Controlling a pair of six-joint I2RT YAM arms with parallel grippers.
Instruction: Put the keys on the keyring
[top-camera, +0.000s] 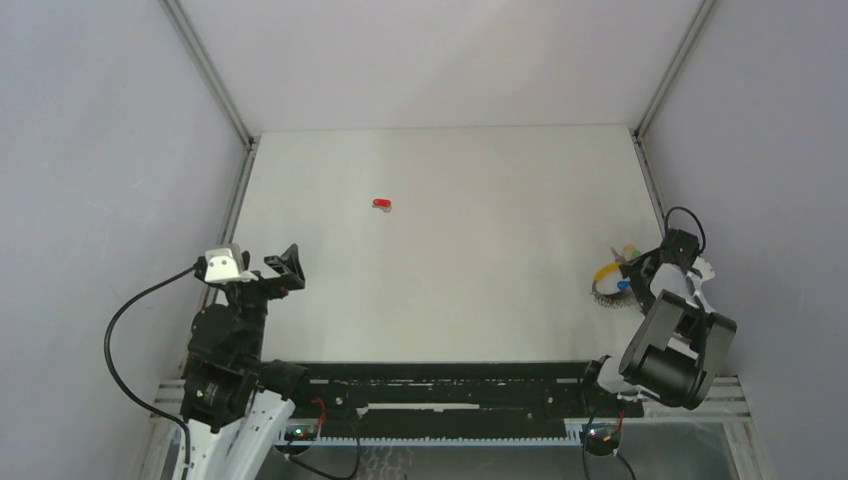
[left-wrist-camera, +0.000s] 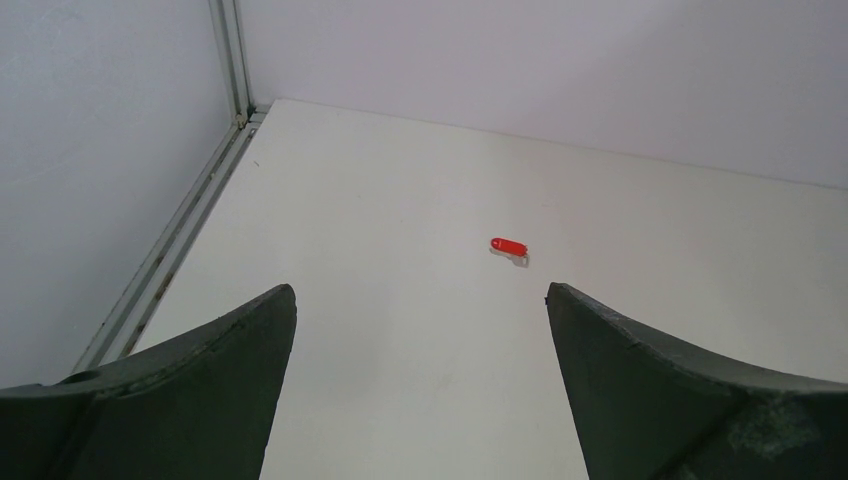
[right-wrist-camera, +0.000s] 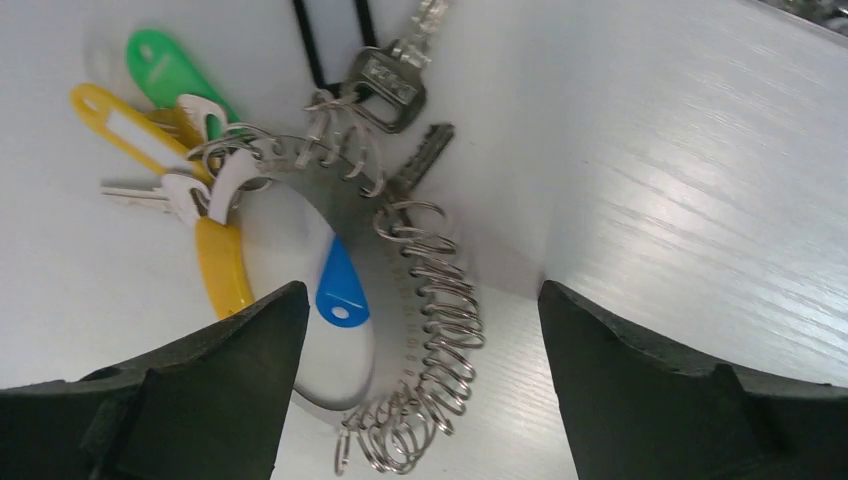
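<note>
We see the red key (top-camera: 381, 205) (left-wrist-camera: 509, 246) lying alone on the matte white table (top-camera: 450, 300), a small glossy plastic lozenge with a sliver of metal at one end, well apart from both arms. The left gripper (top-camera: 285, 268) (left-wrist-camera: 420, 300) is at the table's left edge. Its dark, curved fingers (left-wrist-camera: 215, 380) are spread wide with nothing between them, and the red key shows in the gap farther off.

At the table's right edge, the right gripper (top-camera: 632, 272) (right-wrist-camera: 420, 300) hangs over the keyring (top-camera: 603, 292) (right-wrist-camera: 440, 300), its fingers parted and holding nothing. The keyring is a flat steel band strung with many thin wire loops, bunched like a coil. On it sit smooth plastic teardrop heads: a green key (right-wrist-camera: 165, 70), a yellow key (right-wrist-camera: 225, 265), a slimmer yellow one with a white label (right-wrist-camera: 120, 125), and a blue key (right-wrist-camera: 340, 290) with a small round hole. A bare steel key (right-wrist-camera: 425, 155) with a notched blade lies beside the loops. We cannot tell whether the fingers touch the table.
</note>
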